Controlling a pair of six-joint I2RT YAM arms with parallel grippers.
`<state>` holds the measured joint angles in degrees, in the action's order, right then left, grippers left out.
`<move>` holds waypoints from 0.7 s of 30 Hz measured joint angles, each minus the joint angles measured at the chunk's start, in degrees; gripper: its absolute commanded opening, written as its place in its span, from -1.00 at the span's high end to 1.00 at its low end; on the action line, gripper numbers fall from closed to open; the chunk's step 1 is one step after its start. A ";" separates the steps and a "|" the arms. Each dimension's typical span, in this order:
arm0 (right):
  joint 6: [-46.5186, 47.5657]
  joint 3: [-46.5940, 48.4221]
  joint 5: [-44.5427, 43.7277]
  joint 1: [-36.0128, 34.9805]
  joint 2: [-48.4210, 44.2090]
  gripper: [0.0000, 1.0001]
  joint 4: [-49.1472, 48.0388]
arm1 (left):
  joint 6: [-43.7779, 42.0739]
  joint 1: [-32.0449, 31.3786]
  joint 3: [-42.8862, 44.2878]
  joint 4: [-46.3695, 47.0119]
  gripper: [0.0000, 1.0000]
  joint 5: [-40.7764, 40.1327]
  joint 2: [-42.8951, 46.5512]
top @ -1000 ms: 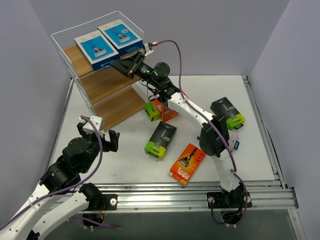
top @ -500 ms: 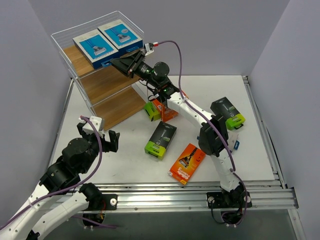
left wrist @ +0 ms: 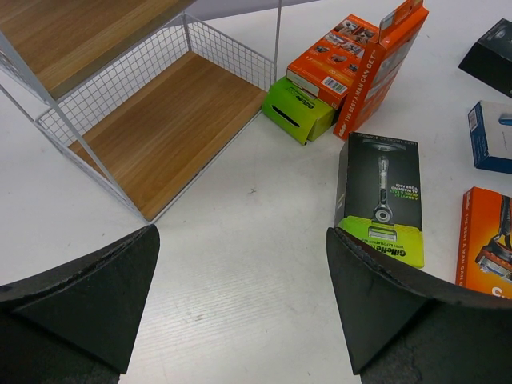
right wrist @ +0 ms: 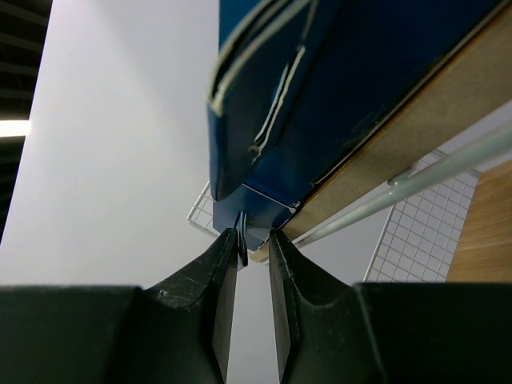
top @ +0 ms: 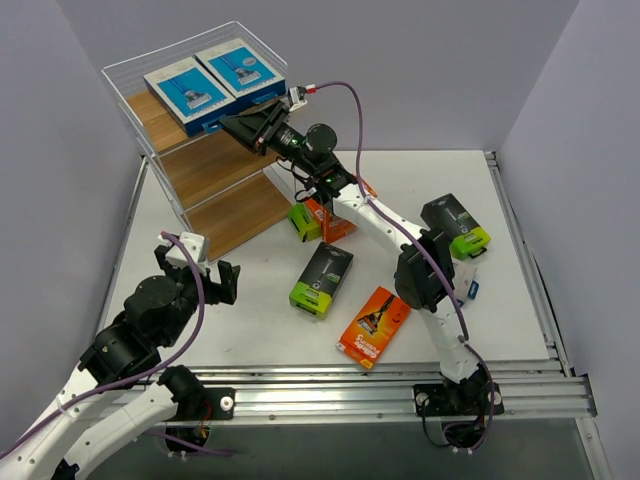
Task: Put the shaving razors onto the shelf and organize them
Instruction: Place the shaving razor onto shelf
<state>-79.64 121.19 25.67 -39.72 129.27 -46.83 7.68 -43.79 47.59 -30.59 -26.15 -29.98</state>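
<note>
The right pincer (top: 229,121) reaches the near edge of the shelf's (top: 215,172) top board. It is only a little open, and a thin corner of the left blue pack (top: 183,88) stands in the gap, not squeezed. A second blue pack (top: 238,66) lies just right of it. The left pincer (top: 222,283) hangs wide open and empty at the near left. On the tabletop (top: 250,325) lie two black-and-green packs (top: 322,279) (top: 456,228) and an orange pack (top: 375,326). More packs (top: 318,220) crowd under the right arm.

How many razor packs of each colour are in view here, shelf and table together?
Blue-and-white packs: 3
Black-and-lime packs: 3
Orange packs: 3
Total: 9
</note>
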 measured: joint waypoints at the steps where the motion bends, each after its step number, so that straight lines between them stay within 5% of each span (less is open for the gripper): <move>1: -0.02 0.09 0.00 0.00 0.00 0.60 0.02 | 0.00 0.00 0.00 -0.02 -0.88 0.00 0.00; 21: -0.09 3.26 0.00 0.00 1.68 0.54 0.72 | 0.00 -0.04 0.00 -0.02 -0.88 -0.02 0.35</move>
<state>-79.72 124.44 25.67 -39.72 130.96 -46.11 7.68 -43.83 47.59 -30.61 -26.17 -29.63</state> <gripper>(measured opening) 0.225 0.941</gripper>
